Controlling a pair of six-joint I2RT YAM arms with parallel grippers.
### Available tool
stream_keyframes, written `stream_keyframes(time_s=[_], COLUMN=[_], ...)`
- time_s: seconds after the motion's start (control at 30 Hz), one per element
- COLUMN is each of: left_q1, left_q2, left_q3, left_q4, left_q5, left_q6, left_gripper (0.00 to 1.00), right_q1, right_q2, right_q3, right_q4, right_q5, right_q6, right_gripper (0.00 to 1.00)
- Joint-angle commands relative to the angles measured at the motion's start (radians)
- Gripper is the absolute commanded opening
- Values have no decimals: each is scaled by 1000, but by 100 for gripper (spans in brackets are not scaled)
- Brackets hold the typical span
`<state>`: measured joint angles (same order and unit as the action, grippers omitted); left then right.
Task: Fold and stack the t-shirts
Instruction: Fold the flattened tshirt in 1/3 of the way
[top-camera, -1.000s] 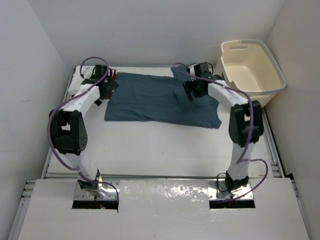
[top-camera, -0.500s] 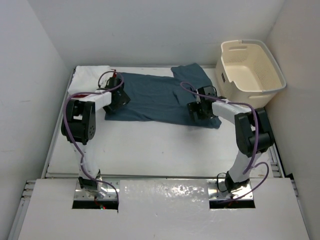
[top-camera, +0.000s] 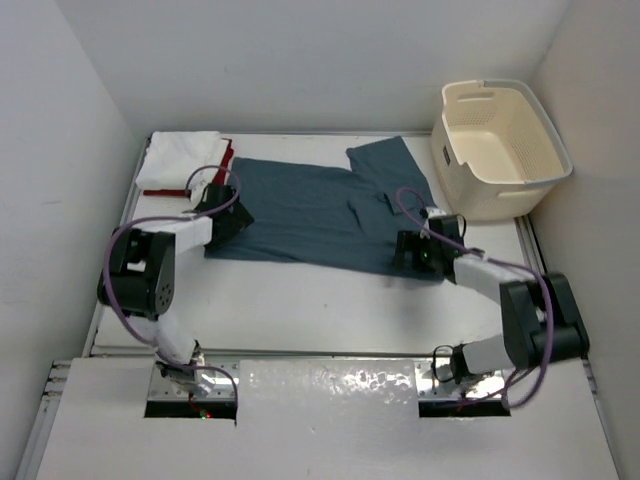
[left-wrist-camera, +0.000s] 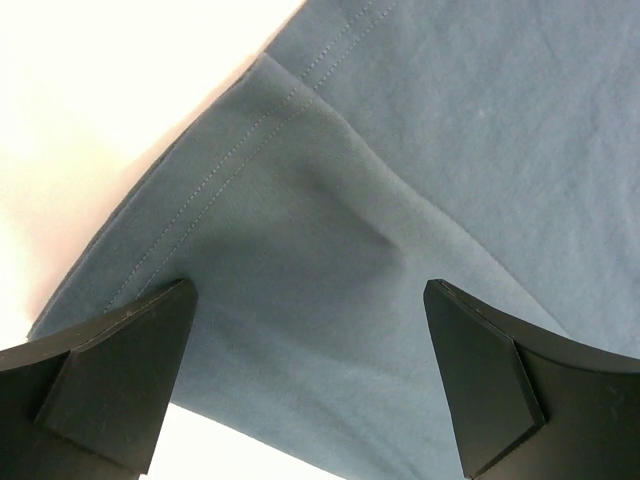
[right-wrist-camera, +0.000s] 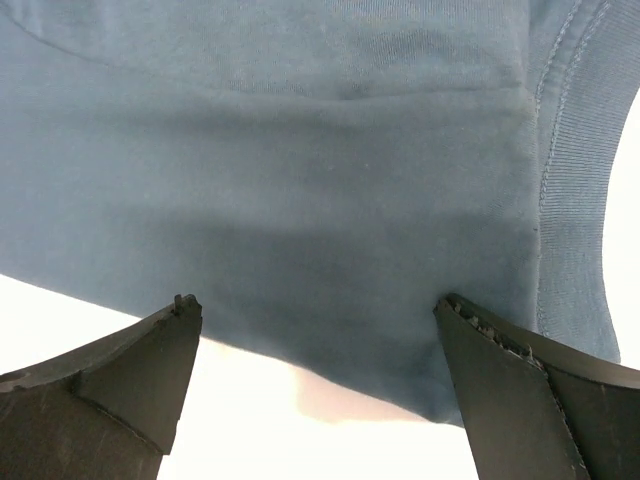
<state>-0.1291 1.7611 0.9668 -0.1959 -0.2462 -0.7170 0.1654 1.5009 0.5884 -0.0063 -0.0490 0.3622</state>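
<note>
While the teal-blue shirt (top-camera: 310, 205) lies spread mid-frame, left gripper (left-wrist-camera: 308, 290) and right gripper (right-wrist-camera: 317, 300) sit at its lower corners, jaws apart.

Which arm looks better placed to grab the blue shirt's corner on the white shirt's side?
Left, probably. The left hand hangs open over that corner of the blue shirt, near the white shirt; the right hand is at the opposite end.
</note>
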Motion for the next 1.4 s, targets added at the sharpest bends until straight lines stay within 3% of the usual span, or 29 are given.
stream_keyframes(time_s=[0.0, 0.2, 0.4, 0.5, 0.63, 0.73, 0.93, 1.37], left_q1=[17, 14, -14, -14, -14, -14, 3, 32], left_q2=[-43, -311, -506, -549, -531, -467, -289, -160], left_q3=[-172, -372, -369, -258, -101, -35, 128, 182], left_q4=[-186, -373, -528, -594, -486, -374, -329, -290], left_q5=[8, -33, -19, -71, -106, -100, -140, -80], left_q6=[-45, -120, -136, -136, -95, -50, -13, -15], left_gripper=[100, 100, 100, 100, 100, 100, 100, 100], right_q1=[-1, 35, 158, 181, 183, 186, 198, 203], right_q2=[-121, -485, -617, -591, -443, -342, -136, 117], right_q3=[-180, -315, -279, -74, 49, 88, 116, 198], right_q4=[-188, -464, -610, -632, -498, -350, -100, -17], right_q5=[-64, -40, -39, 14, 18, 15, -38, -12], right_q6=[101, 182, 256, 206, 166, 153, 196, 199], right_gripper=[99, 99, 99, 99, 99, 99, 99, 99])
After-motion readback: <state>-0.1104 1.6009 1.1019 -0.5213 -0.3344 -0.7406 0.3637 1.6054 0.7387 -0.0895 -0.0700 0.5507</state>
